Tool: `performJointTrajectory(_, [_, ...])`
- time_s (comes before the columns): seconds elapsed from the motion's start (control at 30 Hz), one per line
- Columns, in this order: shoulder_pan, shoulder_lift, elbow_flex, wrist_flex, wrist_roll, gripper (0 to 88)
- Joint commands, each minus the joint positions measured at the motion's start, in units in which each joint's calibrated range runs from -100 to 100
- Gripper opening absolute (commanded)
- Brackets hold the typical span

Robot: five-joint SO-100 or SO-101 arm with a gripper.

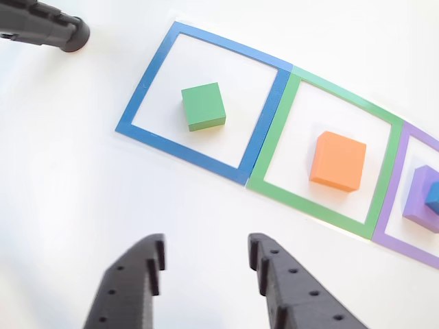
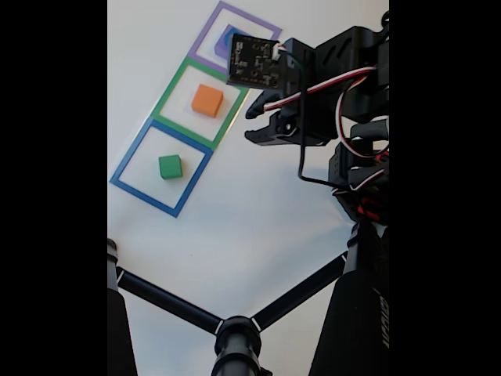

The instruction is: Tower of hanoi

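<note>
In the other view a green block (image 1: 203, 106) sits inside the blue tape square (image 1: 151, 75). An orange block (image 1: 337, 161) lies in the green tape square (image 1: 278, 130). At the right edge a purple block (image 1: 420, 205) carries a blue cube (image 1: 433, 195), both cut off by the frame. My gripper (image 1: 206, 243) is open at the bottom of this view, above the bare table, apart from every block. The fixed view shows the green block (image 2: 170, 166), the orange block (image 2: 207, 100) and the purple block (image 2: 221, 43), which is partly hidden behind the arm's camera board. The gripper (image 2: 254, 124) hovers right of the squares.
The three tape squares run in a row, with the purple tape square (image 2: 205, 35) farthest in the fixed view. Black tripod legs (image 2: 235, 337) cross the lower part of the fixed view. A black rod (image 1: 48, 27) enters the other view at top left. The arm's body (image 2: 360, 117) stands right of the squares.
</note>
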State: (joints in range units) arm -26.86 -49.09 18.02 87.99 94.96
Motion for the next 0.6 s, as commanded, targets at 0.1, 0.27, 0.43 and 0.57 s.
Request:
performJointTrajectory(0.1, [3.8,-2.1,28.3,-32.6,5.0,28.9])
performJointTrajectory(0.27, [6.4,-1.3,46.0,-55.9,5.0,38.1])
performJointTrajectory(0.43, [7.7,1.9,56.4,-74.0,5.0,41.4])
performJointTrajectory(0.57, [8.4,8.0,63.4,-91.0,5.0,43.2])
